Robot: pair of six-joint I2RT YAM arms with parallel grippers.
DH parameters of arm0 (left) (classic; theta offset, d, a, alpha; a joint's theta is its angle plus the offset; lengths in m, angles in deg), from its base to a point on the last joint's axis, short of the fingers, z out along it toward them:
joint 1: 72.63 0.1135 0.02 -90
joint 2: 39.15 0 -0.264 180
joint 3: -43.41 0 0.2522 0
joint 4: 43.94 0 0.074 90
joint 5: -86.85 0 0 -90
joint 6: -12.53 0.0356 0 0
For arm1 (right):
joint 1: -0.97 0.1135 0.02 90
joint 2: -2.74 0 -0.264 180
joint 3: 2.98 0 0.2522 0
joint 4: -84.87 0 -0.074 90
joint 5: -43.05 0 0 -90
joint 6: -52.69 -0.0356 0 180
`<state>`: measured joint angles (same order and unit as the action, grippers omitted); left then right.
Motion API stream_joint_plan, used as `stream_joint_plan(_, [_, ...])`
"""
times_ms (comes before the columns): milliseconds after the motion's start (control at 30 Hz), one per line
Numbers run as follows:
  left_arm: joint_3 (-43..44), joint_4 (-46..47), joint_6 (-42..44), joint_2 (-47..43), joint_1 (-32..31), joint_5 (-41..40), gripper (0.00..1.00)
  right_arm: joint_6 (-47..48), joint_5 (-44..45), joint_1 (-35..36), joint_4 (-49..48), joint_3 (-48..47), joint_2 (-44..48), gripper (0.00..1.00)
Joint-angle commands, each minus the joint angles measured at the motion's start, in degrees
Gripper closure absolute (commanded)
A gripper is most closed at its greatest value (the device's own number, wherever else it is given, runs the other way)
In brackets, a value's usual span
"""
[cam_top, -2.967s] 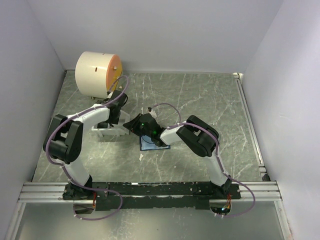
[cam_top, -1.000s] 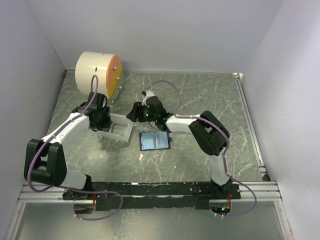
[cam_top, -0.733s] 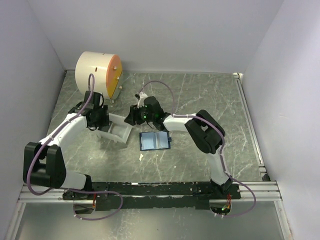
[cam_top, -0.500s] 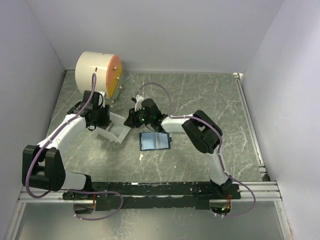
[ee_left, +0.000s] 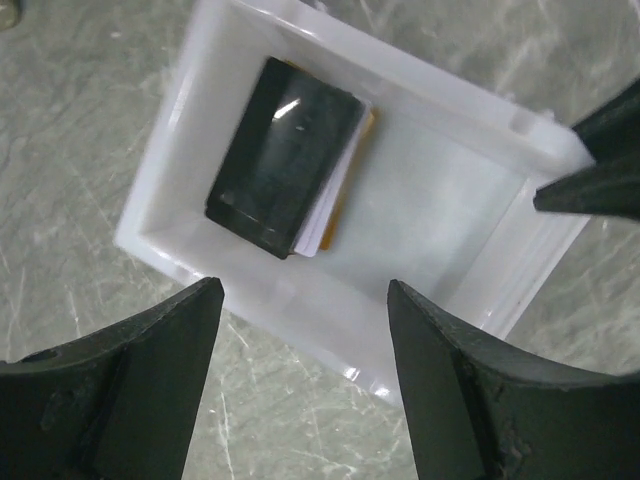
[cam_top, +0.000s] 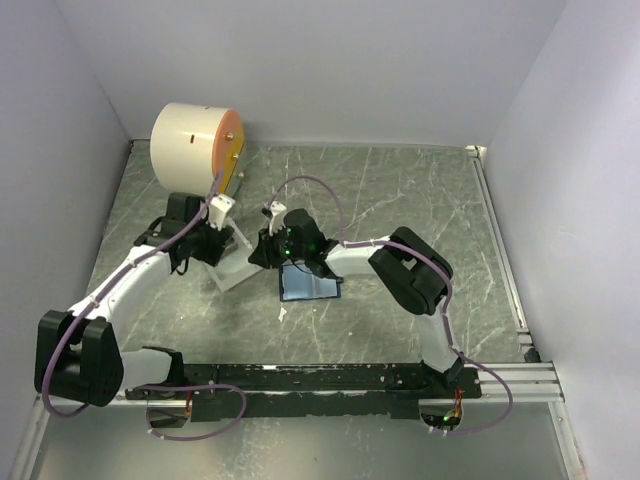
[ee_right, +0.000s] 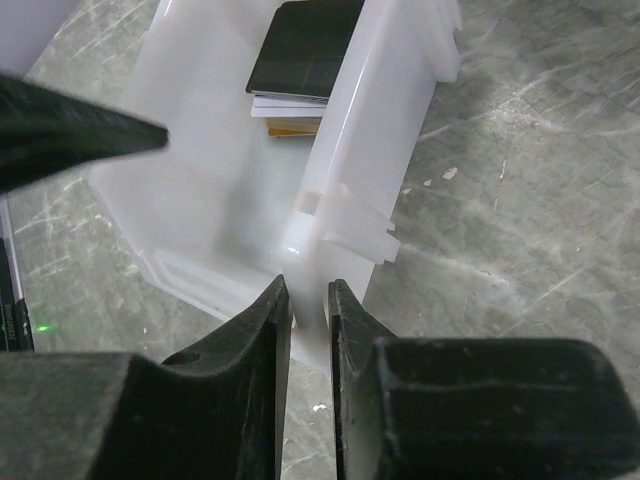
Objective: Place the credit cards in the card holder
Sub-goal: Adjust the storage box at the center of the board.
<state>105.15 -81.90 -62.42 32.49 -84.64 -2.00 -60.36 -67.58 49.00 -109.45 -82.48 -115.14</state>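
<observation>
Credit cards (ee_left: 285,170) in tray (ee_left: 440,230), wrist-view only

The left arm's forearm slants toward 1 o'clock from its folded elbow. The left gripper (ee_left: 302,292) points down at a slant, jaws spread wide. The right arm bends sharply at the elbow and stretches toward 9 o'clock, with the right gripper (ee_right: 305,290) pinched almost closed on a wall of the white tray (ee_right: 365,140).

I work in a lab test cell: plain pale walls (cam_top: 300,60) box in a marbled green table (cam_top: 420,190). My left arm (cam_top: 120,287) and right arm (cam_top: 410,270) are bolted to a metal rail (cam_top: 85,385) at its near edge, with cables (cam_top: 310,180) looping loose.
</observation>
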Motion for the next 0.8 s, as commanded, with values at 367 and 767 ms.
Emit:
stream_joint_plan(367, [-6.43,16.25,15.50,7.96,-8.91,-11.36,0.19,2.02,-4.71,0.27,-6.72,4.22,3.98,0.87])
stream_joint_plan(767, [-12.36,26.06,19.69,9.29,-9.11,-12.81,0.18,2.01,-4.69,0.06,-7.50,5.22,4.51,0.89])
